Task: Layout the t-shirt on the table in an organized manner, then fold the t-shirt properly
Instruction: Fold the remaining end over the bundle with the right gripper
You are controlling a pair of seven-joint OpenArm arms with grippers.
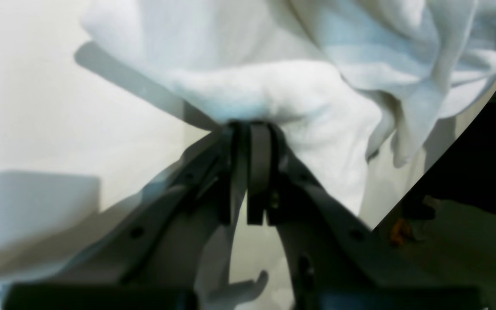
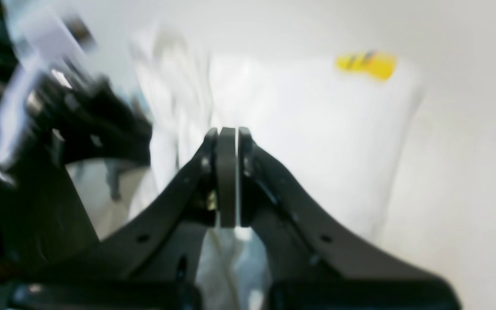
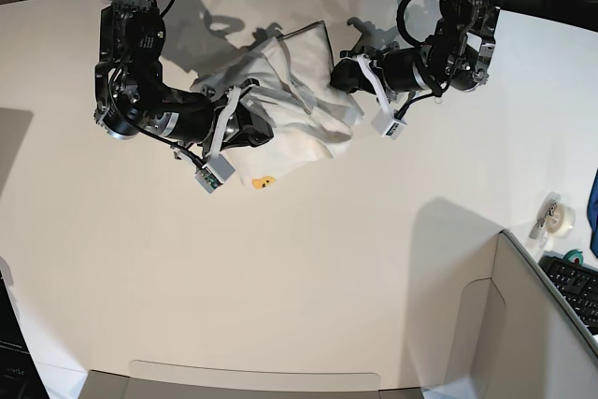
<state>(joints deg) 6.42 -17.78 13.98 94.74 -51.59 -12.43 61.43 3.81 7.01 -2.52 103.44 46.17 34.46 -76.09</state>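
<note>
while the left wrist camera looks down its own arm, the left gripper (image 1: 254,127) has its jaws pressed together on a bunched fold of the t-shirt (image 1: 274,86), the white cloth bulging out right above the tips at twelve o'clock. more of the cloth hangs in loose folds toward one and two o'clock. the table (image 1: 37,107) shows pale and bare at nine o'clock, with the shirt's shadow lying on it, and dark floor shows past the table's edge at three to four o'clock.

from the right wrist view, which is blurred, the right gripper (image 2: 227,133) has its jaws closed flat against each other; white cloth shows beneath them toward six o'clock, but i cannot tell whether any of it is pinched between them. the t-shirt (image 2: 308,142) spreads out ahead toward one o'clock, with a yellow patch of print (image 2: 366,64) near its far edge. the table (image 2: 467,172) is off-white at three o'clock.

in the base view the t-shirt (image 3: 299,119) lies crumpled at about eleven o'clock on the table (image 3: 308,268), between the two arms. the right gripper (image 3: 257,128) sits at the shirt's nine o'clock side and the left gripper (image 3: 341,77) at its two o'clock side. a small yellow bit of print (image 3: 264,182) shows at the shirt's six o'clock edge. a grey cardboard box (image 3: 523,324) stands at five o'clock, a roll of tape (image 3: 559,217) at three o'clock.
</note>
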